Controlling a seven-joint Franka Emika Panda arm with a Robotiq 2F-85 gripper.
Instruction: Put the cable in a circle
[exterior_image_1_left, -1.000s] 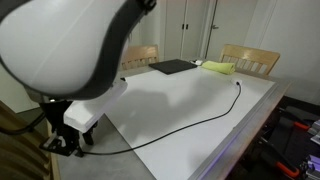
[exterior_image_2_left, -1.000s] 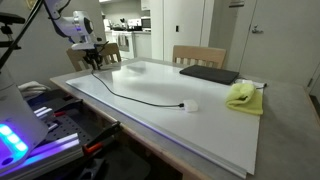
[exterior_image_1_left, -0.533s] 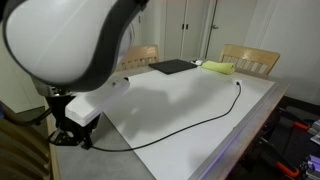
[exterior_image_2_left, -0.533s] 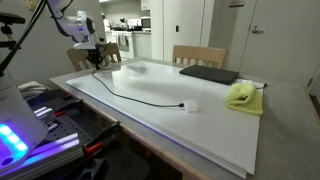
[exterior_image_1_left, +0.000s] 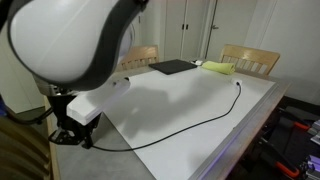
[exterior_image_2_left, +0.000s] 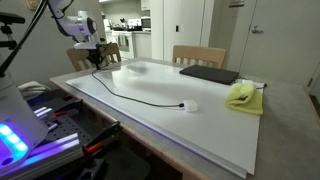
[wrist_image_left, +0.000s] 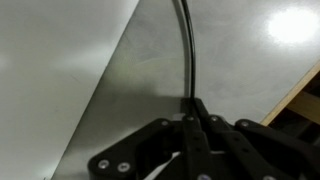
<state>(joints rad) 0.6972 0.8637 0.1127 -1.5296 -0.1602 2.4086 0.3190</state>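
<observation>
- A white-topped desk (exterior_image_2_left: 200, 128) fills the middle of an exterior view, with its front edge running down toward the right.
- A white robot arm (exterior_image_2_left: 78, 26) stands over the far left corner, its claw (exterior_image_2_left: 93, 63) lowered to the desk top and closed where one end of the cable (exterior_image_2_left: 140, 100) lies.
- The thin black cable runs from that corner in a loose open curve toward the desk's middle, and its plug end is attached to a small white block there.
- A flat black pad (exterior_image_2_left: 210, 74) lies near the far edge.
- A yellow-green cloth (exterior_image_2_left: 242, 96) is crumpled just beside the pad.
- Two wooden chairs (exterior_image_2_left: 200, 54) stand behind the desk.
- Gear with a blue glow (exterior_image_2_left: 12, 140) sits at lower left.
</observation>
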